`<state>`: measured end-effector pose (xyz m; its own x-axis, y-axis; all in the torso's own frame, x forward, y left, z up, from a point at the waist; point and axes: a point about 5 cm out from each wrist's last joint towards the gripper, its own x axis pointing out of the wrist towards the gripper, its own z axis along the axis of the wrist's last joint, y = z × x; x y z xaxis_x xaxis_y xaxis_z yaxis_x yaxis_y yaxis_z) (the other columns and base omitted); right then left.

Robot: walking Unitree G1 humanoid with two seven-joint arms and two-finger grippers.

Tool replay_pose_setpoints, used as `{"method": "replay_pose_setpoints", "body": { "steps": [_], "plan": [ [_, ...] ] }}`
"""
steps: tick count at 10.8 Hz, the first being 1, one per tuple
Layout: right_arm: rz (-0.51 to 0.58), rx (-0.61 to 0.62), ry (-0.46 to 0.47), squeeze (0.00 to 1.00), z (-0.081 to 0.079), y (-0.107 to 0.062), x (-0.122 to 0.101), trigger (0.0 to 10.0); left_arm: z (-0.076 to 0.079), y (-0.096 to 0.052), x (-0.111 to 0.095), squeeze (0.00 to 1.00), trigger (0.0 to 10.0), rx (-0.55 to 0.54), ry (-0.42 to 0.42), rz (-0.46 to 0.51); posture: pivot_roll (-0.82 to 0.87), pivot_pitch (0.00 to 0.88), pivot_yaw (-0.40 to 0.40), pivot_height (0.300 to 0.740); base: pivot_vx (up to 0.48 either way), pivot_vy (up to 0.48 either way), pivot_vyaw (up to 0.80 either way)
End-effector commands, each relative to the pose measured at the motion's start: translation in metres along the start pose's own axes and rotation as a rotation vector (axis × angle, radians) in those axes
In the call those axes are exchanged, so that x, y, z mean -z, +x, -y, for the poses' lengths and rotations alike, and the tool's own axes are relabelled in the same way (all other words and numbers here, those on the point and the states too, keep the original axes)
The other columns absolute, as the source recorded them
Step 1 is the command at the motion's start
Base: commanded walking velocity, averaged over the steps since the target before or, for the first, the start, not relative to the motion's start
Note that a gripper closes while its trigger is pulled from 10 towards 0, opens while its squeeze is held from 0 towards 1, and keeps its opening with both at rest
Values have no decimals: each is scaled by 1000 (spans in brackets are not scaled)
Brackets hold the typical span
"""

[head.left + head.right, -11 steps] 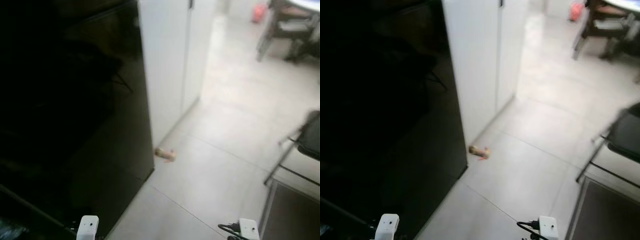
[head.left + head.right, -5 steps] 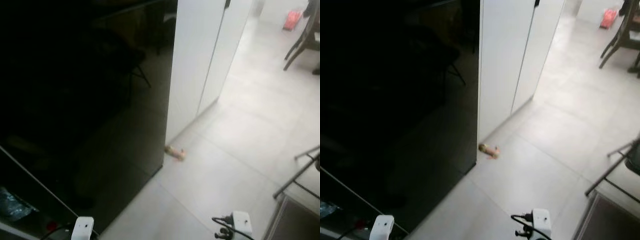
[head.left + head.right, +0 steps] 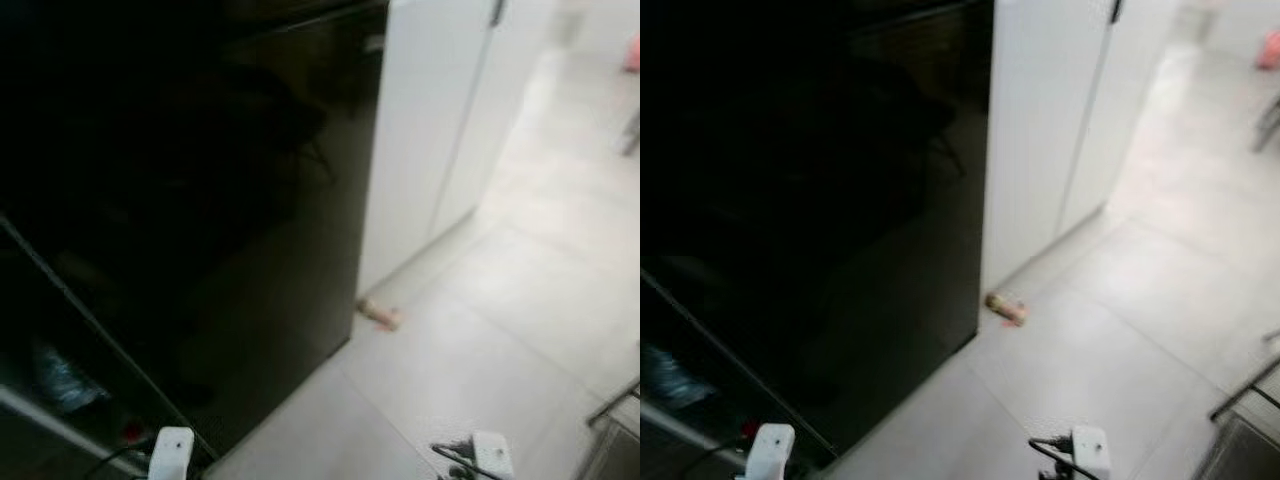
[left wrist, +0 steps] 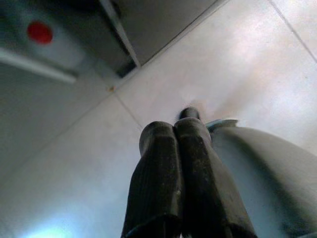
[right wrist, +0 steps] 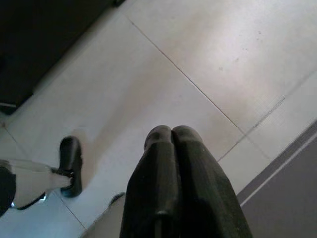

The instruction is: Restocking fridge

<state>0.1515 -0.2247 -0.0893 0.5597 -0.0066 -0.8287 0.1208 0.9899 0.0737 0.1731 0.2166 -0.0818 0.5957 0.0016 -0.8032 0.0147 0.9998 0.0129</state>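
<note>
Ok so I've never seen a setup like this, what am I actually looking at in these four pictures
A walking humanoid robot films itself. Two pictures come from cameras in its head, looking down at a black fridge, a white cabinet and a pale tiled floor. A small tan object, too blurred to identify, lies on the floor at the fridge's corner. The other two come from cameras on its wrists, each looking along a two-fingered black pincer. The left pincer and right pincer hang shut above the floor, holding nothing. The robot's own black foot shows in the right wrist picture.

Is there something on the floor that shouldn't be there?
Yes. A small tan object lies on the pale tiled floor, right at the corner where the black fridge meets the white cabinet. It is too blurred to identify.
</note>
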Motion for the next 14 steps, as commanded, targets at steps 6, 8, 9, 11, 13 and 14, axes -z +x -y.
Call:
{"method": "replay_pose_setpoints", "body": {
  "steps": [6,8,9,11,13,14],
  "plan": [
    [3,-20,-8,0,-8,2,-3,10000,-7,-1,1,0,10000,-19,19,-25,25,30,-11,740,0,0,800],
    [3,-21,-9,0,-8,2,-3,10000,-7,-1,2,0,10000,-20,21,-27,25,29,-10,740,0,0,800],
    [3,-21,-9,0,-8,2,-3,10000,-7,-1,2,0,10000,-20,21,-27,25,29,-10,740,0,0,800],
    [2,-21,-10,0,-8,2,-3,10000,-7,-1,2,0,10000,-20,24,-29,25,28,-10,740,0,0,800],
    [0,-21,-11,0,-7,2,-2,10000,-7,-1,2,0,10000,-21,29,-33,24,25,-11,740,0,0,800],
    [-1,-21,-11,0,-7,2,-2,10000,-7,-1,3,0,10000,-21,29,-34,24,24,-11,740,0,0,800]
  ]
}}
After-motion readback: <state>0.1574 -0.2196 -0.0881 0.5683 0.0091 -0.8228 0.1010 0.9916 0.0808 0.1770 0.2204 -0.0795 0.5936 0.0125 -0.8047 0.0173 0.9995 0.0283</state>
